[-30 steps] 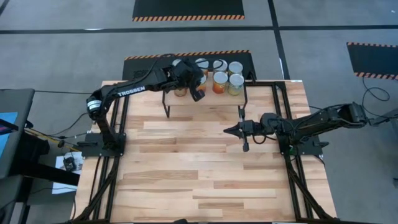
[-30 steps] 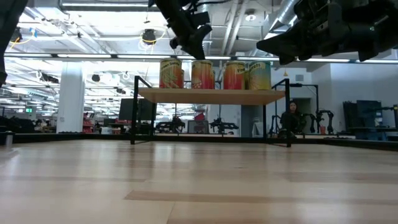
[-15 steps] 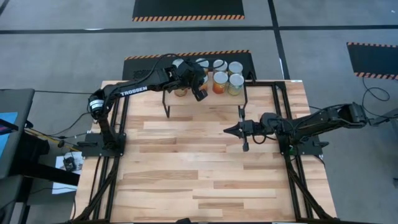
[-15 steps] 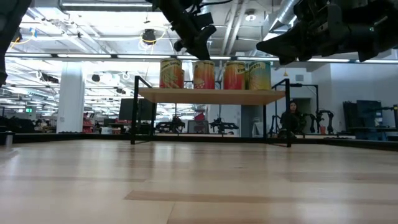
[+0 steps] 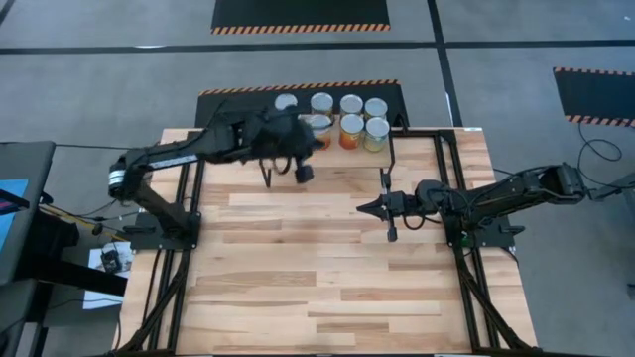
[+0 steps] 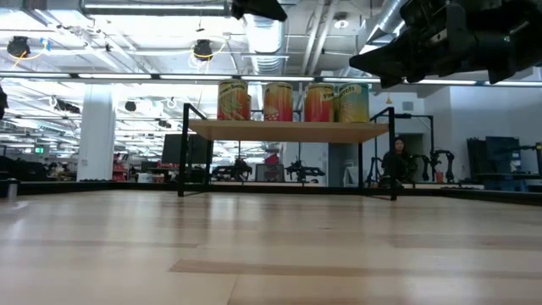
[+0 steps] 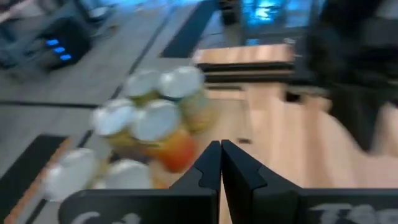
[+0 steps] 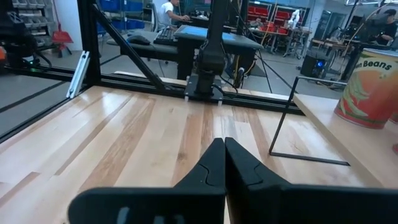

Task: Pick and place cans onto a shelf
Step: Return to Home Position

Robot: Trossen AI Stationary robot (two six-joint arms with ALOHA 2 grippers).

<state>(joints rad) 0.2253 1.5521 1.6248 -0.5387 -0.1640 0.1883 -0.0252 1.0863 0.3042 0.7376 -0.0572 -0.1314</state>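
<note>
The left gripper is held above and just in front of the left end of the shelf. Its fingers are pressed together on nothing, which only the left wrist view shows. The cans are stood upright on the shelf: two rows are shown from above, one row from the low view. They are judged rigid, fairly heavy and smooth-sided, best gripped across the body at mid-height. The right gripper is held in front of the shelf's right end, closed and empty.
</note>
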